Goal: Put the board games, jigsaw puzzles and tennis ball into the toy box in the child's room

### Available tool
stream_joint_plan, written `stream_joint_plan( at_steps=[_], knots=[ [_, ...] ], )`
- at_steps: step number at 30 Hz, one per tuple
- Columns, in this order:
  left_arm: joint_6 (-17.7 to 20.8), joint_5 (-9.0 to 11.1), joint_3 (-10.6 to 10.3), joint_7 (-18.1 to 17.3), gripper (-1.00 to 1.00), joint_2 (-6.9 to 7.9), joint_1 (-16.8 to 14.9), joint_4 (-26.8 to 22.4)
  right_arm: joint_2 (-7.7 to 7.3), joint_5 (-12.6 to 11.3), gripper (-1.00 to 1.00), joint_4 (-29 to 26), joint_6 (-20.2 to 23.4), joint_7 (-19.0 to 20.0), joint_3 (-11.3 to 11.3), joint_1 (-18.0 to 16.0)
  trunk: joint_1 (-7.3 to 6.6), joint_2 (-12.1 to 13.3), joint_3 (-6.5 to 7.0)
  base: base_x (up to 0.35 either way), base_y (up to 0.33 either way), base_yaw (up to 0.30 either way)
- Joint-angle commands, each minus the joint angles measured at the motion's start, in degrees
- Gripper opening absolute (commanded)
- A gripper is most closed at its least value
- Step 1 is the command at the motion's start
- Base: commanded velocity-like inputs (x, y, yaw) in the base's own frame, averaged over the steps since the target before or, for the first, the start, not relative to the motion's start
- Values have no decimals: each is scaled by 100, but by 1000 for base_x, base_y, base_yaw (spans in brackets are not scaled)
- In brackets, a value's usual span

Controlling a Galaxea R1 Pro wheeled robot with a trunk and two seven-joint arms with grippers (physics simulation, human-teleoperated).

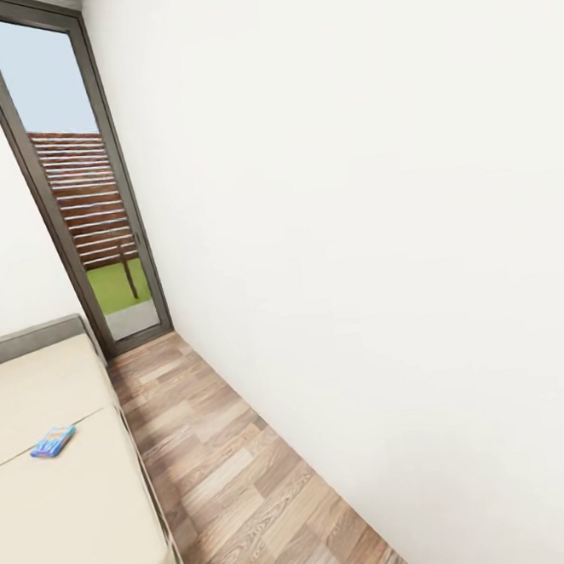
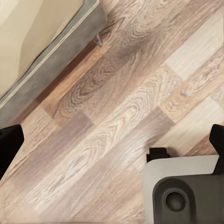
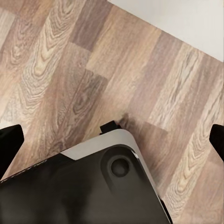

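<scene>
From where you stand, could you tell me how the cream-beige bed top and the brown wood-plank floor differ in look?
The cream-beige bed top is plain and pale, while the brown wood-plank floor is darker and shows grain and staggered plank joints. The bed top carries a small blue board game box; the stretch of floor in the head view carries nothing. The bed top sits raised on a grey frame; the floor runs beside it to the glass door.

head: high, tilted, looks down along the wood floor (image 1: 240, 482) between bed (image 1: 62, 506) and white wall (image 1: 379, 222) toward a glass door (image 1: 86, 188) | left wrist: faces down at floor, bed edge (image 2: 51, 60) near | right wrist: faces down at floor by the wall; all share the floor
</scene>
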Motion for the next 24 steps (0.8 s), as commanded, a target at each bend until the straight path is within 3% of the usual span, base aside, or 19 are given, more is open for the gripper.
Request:
stream_joint_plan(
  at_steps=[1, 24],
  knots=[
    [-26, -61, 42, 21, 100, -1, -7, 11, 0, -49, 100, -1, -15, -22, 48, -3, 3, -11, -13, 12, -11, 282],
    [-26, -61, 42, 21, 100, -5, -7, 11, 3, -49, 100, -1, -15, -22, 50, -3, 3, -11, -66, 2, -1, 282]
  ],
)
